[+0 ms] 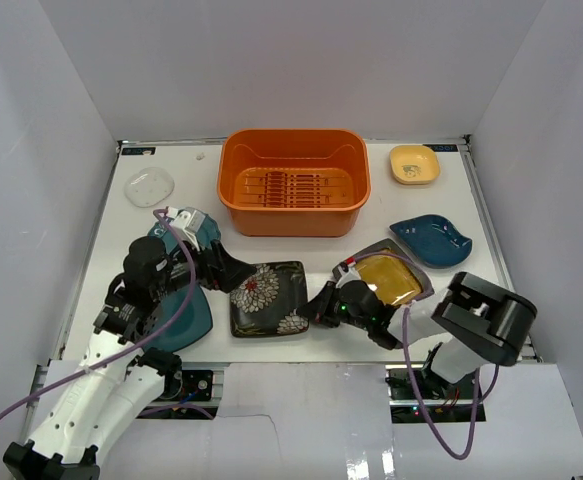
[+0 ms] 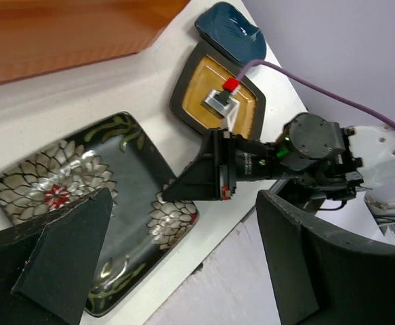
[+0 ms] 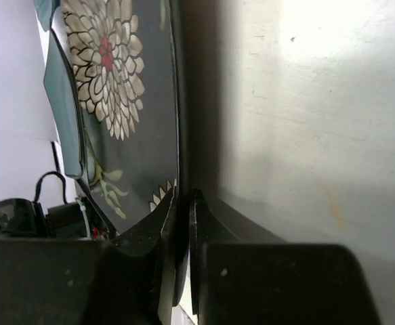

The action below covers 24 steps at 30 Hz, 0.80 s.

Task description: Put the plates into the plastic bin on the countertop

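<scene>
On the near side of the plastic bin (image 1: 294, 205), the black floral plate (image 1: 268, 298) lies on the white worktop (image 1: 196, 195). The right hand (image 1: 319, 303) reaches it from the bin's right, with fingers (image 3: 150, 230) pressed together on the plate's rim, pinching it, one above and one below. The left hand (image 1: 236, 272) hovers over the same plate's far left corner, its fingers (image 2: 68, 264) spread wide and holding nothing.

Near and to the left of the bin, a teal round plate (image 1: 193, 310) sits partly under the left arm. Near and to the right is the black-rimmed mustard plate (image 1: 389, 280), and farther from the bin's right corner a teal squarish plate (image 1: 431, 240).

The bin stands upright, its slotted floor showing. Just off its far right corner sits the small yellow plate (image 1: 414, 164), and well off its left wall a clear dish (image 1: 149, 187).
</scene>
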Available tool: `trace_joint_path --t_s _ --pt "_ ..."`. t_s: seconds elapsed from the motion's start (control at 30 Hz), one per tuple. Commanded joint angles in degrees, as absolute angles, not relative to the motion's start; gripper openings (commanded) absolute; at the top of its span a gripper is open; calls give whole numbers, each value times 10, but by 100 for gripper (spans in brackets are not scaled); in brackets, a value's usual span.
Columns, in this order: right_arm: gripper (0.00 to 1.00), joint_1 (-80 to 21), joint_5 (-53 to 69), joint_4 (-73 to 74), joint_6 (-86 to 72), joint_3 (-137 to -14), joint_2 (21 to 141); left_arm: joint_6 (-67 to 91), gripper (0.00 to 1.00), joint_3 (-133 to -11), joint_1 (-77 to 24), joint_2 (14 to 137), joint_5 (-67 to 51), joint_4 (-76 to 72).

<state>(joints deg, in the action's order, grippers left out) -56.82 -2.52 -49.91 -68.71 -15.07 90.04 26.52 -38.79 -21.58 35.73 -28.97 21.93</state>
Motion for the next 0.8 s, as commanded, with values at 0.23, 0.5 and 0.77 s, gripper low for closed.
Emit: trace_joint_path --t_s 0.23,0.5,0.77 --pt "8 -593 -157 -140 -485 -261 474 264 95 -448 -214 367 -161 265" --pt "8 -542 -264 31 -289 -546 455 315 92 -414 -214 367 -126 263" --pt "8 -294 -29 -29 -330 -729 663 392 91 -357 -213 362 -182 236"
